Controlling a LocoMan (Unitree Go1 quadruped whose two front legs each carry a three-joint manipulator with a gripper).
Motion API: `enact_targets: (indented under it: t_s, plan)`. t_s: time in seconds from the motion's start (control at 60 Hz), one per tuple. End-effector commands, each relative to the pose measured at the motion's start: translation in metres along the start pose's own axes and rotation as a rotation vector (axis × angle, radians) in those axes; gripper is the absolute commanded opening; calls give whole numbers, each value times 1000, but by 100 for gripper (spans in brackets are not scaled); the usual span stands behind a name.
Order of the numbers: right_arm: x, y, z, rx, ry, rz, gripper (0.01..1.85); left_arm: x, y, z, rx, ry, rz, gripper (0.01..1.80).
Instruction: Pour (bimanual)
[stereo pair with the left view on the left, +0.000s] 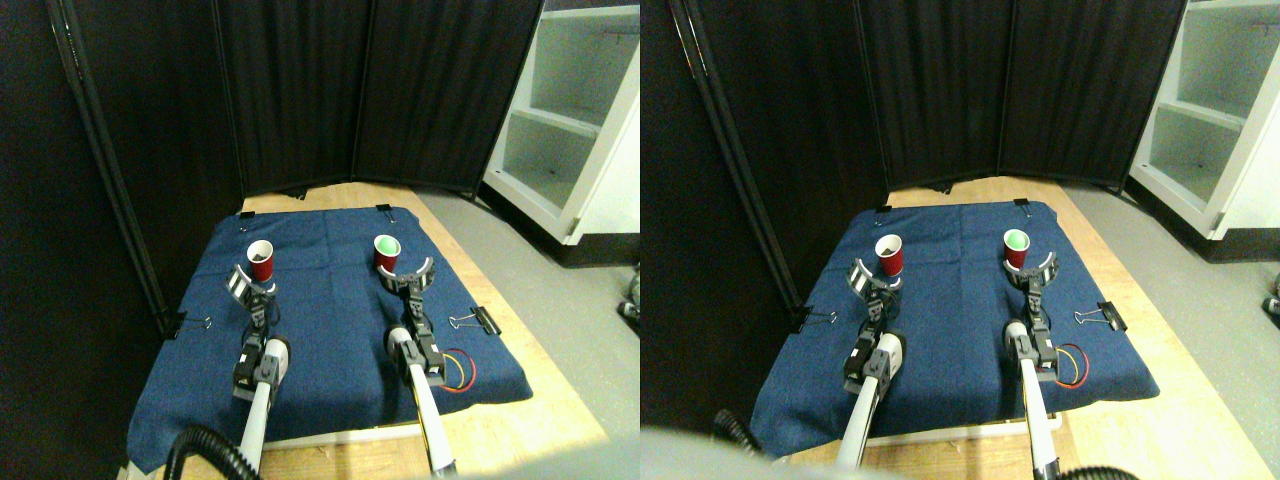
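Note:
Two red cups stand upright on a blue cloth (330, 320). The left cup (260, 261) has a white inside with something dark at its bottom. The right cup (387, 251) shows green inside. My left gripper (250, 282) is open just in front of the left cup, its jaws spread wide at the cup's base. In the same way my right gripper (409, 273) stands open right before the right cup, apart from it or barely touching.
The cloth is clipped to a wooden board (520, 400) with black binder clips (478, 320). Black curtain panels (300, 90) close the back and left. A white shelf unit (580, 120) stands at the right on grey floor.

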Motion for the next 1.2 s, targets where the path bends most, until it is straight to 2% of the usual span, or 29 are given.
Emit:
enact_targets:
  t_s: [0.017,0.267,0.4,0.567,0.65,0.767,0.883,0.983,1.033,1.2]
  plan:
    - [4,1,-3,41,7,23,101,5,-3,-4,-45,-3,-16,99]
    - [14,-7,-9,169,78,-31,103,10,5,-3,-137,28,11,123]
    - [16,-11,-13,200,110,-38,98,13,13,-3,-219,39,34,113]
    - [19,-14,-18,212,123,-44,100,12,17,-5,-296,43,82,112]
    - [21,-16,-22,220,119,-57,100,14,22,-7,-306,89,103,105]
    - [21,-15,-24,268,128,-53,90,19,25,-8,-263,141,89,100]
    - [23,-15,-25,275,131,-56,85,25,29,-7,-192,138,75,103]
    - [24,-15,-27,285,136,-54,87,30,31,-6,-195,152,71,104]
    - [25,-15,-27,284,141,-60,95,34,33,-5,-207,159,72,104]
    - [27,-15,-30,267,128,-59,96,41,33,-4,-208,152,63,103]
